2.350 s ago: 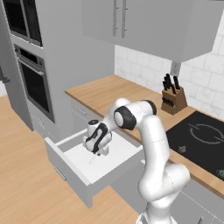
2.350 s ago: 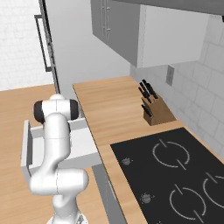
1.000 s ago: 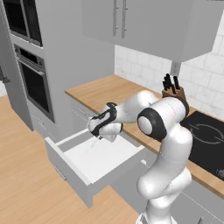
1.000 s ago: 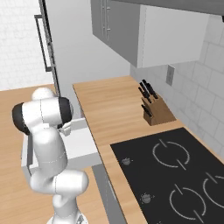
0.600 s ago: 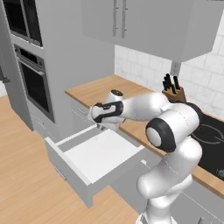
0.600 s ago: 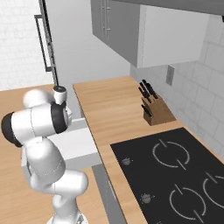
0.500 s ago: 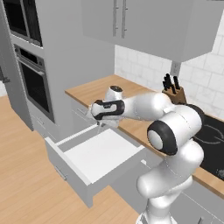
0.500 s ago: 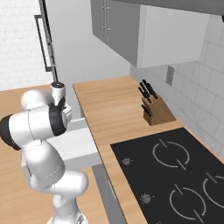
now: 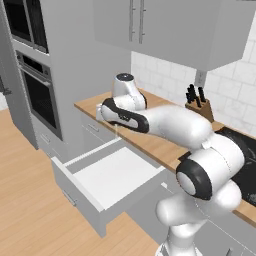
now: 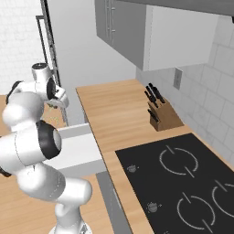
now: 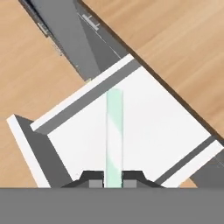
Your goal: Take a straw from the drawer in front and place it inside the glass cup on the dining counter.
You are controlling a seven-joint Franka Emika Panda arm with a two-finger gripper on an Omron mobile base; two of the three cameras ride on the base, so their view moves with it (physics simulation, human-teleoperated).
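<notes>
The claw (image 11: 113, 178) is hanging above the open drawer (image 9: 111, 176), its two dark tips pinching the straw (image 11: 114, 139) between them. The straw is pointing straight down from the claw toward the drawer's white floor, a pale stick with a greenish tint. In the left base view the straw (image 9: 116, 130) is showing as a short pale sliver under the hand, just off the edge of the wooden tabletop (image 9: 167, 145). A knife block (image 10: 161, 115) is standing near the tiled wall, beside a black cooktop (image 10: 187, 180).
</notes>
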